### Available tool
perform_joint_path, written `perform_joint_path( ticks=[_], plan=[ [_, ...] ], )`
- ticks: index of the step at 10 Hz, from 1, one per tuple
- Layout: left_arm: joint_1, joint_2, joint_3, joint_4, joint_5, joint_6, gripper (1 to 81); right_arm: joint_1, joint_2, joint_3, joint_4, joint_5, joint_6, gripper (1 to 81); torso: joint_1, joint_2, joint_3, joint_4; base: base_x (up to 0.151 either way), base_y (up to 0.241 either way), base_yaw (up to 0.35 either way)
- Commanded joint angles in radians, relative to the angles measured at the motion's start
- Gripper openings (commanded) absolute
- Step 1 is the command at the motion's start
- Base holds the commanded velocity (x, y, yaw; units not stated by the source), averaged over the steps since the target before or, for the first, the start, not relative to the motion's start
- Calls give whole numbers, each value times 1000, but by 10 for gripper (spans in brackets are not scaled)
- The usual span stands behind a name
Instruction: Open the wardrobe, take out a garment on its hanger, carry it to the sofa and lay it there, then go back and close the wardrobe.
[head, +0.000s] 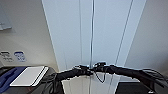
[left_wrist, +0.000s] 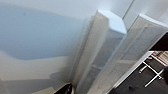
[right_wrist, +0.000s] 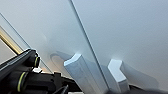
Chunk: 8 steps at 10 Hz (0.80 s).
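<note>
While both arms are reaching in from either side, the left gripper (head: 86, 70) and right gripper (head: 98, 67) are meeting at the centre seam of the wardrobe (head: 100, 32), right by its two small handles (right_wrist: 80, 72); whether their fingers are parted or gripping, I cannot tell.

Wardrobe (head: 105, 37) doors smooth, faintly glossy white panels, handles (right_wrist: 80, 72) smooth white, matt-looking, arms (head: 125, 71) matt black

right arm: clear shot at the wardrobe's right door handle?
Probably yes. The right end effector sits at the closed wardrobe's centre seam, the handle close ahead of the wrist camera, nothing between.
</note>
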Motion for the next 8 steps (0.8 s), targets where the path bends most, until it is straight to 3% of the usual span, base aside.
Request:
perform_joint_path(
  ticks=[1,6,8],
  plan=[
    [-136,-14,197,-5,-10,-2,811,101,10,89,10,0,7,811,0,0,0,0,0,0,0],
    [-31,-233,644,6,-26,2,811,19,-53,261,7,37,6,811,2,0,0,0,0,0,0],
    [22,-378,823,29,-52,2,811,-4,-87,322,2,37,4,811,2,1,0,0,0,0,0]
  ],
)
